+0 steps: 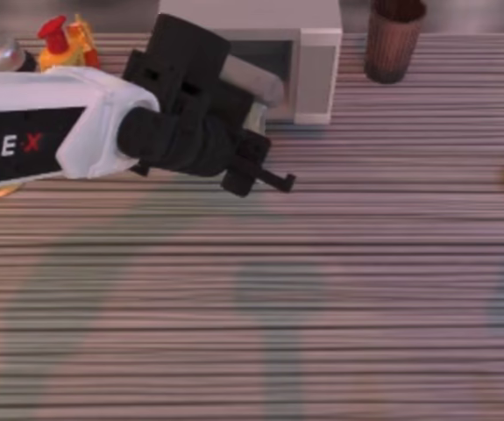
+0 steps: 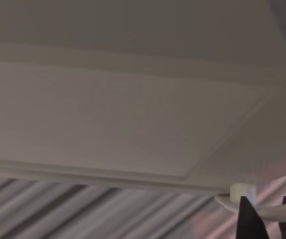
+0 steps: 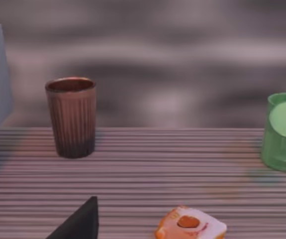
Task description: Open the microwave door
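Now you have the left gripper (image 1: 265,175) reaching in from the left side of the table, just in front of the microwave (image 1: 273,35) at the far edge. Its jaws are parted, as your left wrist view shows; the arm hides them from above. The microwave door (image 1: 256,83) looks swung partly outward beside the narrow control panel (image 1: 315,79), and it fills your left wrist view. The right gripper (image 3: 80,224) shows only a dark tip, near a brown ribbed cup (image 3: 71,117).
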